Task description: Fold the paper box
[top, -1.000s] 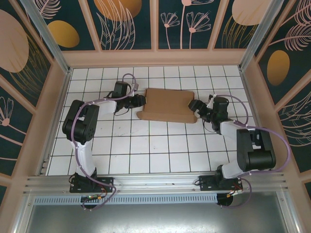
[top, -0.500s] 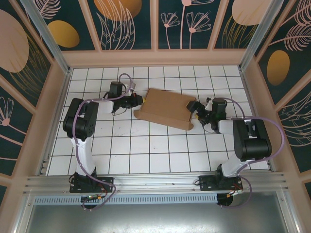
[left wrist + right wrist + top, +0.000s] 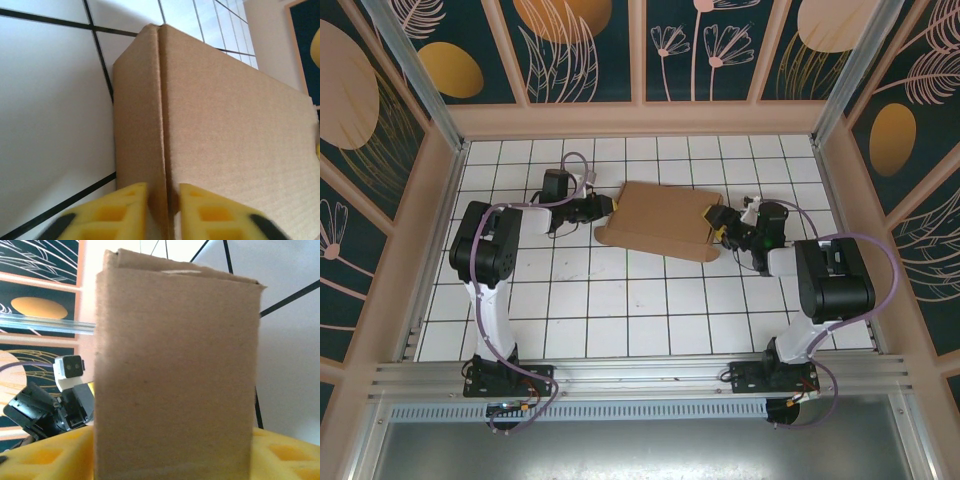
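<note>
The paper box point(image 3: 655, 220) is a flat brown cardboard mailer, closed and lying slightly askew on the white tiled floor. My left gripper point(image 3: 609, 207) is at the box's left end. In the left wrist view its yellow fingers point(image 3: 122, 210) straddle the seam where the side wall point(image 3: 137, 130) meets the lid, so my left gripper point(image 3: 163, 215) is slightly open around that edge. My right gripper point(image 3: 718, 226) is at the box's right end. In the right wrist view the end wall point(image 3: 175, 370) fills the gap between the yellow fingers point(image 3: 40, 455), and my right gripper point(image 3: 175, 462) is closed across it.
The tiled floor point(image 3: 620, 300) stretches open in front of the box. Pink walls point(image 3: 640, 118) fence in the workspace at the back and on both sides. A metal rail point(image 3: 640, 375) runs along the near edge where both arm bases are bolted.
The box has turned slightly askew. The right gripper has narrowed onto the right end. The left gripper has stayed in place at the left end.
</note>
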Robot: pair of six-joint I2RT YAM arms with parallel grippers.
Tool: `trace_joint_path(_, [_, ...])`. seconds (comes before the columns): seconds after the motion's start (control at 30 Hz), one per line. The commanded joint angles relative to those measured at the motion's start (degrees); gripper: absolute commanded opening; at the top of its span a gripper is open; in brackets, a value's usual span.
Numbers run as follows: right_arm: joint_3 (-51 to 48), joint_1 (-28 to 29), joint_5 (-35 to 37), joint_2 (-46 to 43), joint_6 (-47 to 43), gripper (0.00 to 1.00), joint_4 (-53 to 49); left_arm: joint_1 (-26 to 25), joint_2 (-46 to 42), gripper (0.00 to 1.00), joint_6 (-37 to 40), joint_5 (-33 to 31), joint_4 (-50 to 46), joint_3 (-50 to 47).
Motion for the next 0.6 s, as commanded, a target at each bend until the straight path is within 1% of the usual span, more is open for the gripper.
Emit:
trace_joint_path(0.0, [-0.42,-0.16,0.14,-1.27,1.86,0.56,2.54,-0.04,-0.31,0.30,2.44,-4.53,-5.09,-2.20])
trace_joint_path(0.03, [-0.43,-0.21,0.25,-1.44,2.08,0.54,2.44,0.00,-1.36,0.31,2.43,-5.31,-3.83,-2.80])
trace_joint_path(0.07, [-0.44,-0.16,0.41,-1.63,2.46,0.54,2.36,-0.10,-2.76,0.33,2.46,-6.29,-2.05,-3.98])
trace_joint_path(0.17, [-0.61,-0.31,0.52,-2.56,3.89,0.54,2.64,-1.19,-9.43,0.52,5.27,-11.99,3.28,-8.16])
trace_joint_path(0.2, [-0.70,-0.38,0.61,-2.94,4.33,0.54,2.62,-1.80,-12.09,0.62,6.77,-14.07,5.27,-9.74])
trace_joint_path(0.23, [-0.65,-0.34,0.62,-3.35,4.52,0.54,2.51,-2.36,-14.18,0.70,8.29,-15.81,7.19,-11.80])
trace_joint_path(0.27, [-0.54,-0.48,0.63,-3.75,4.84,0.54,2.25,-3.30,-17.24,0.72,10.61,-18.33,9.58,-13.81])
trace_joint_path(0.33, [-0.44,-0.86,0.27,-4.45,5.45,0.54,2.09,-5.47,-23.30,0.83,16.47,-23.72,13.33,-17.94])
trace_joint_path(0.37, [-0.36,-1.16,0.06,-4.80,5.94,0.54,2.05,-6.64,-25.90,0.86,19.80,-26.30,15.05,-20.05])
trace_joint_path(0.4, [-0.31,-1.57,-0.21,-5.21,6.30,0.54,1.92,-7.50,-28.29,0.88,23.52,-27.18,17.19,-22.20])
trace_joint_path(0.5, [-0.26,-3.02,-1.78,-6.35,7.44,0.54,1.60,-8.23,-34.29,0.96,30.44,-27.21,26.92,-29.84])
trace_joint_path(0.57, [-0.17,-4.36,-3.10,-7.35,8.03,0.54,1.00,-8.41,-37.31,0.99,36.27,-26.54,30.61,-33.80])
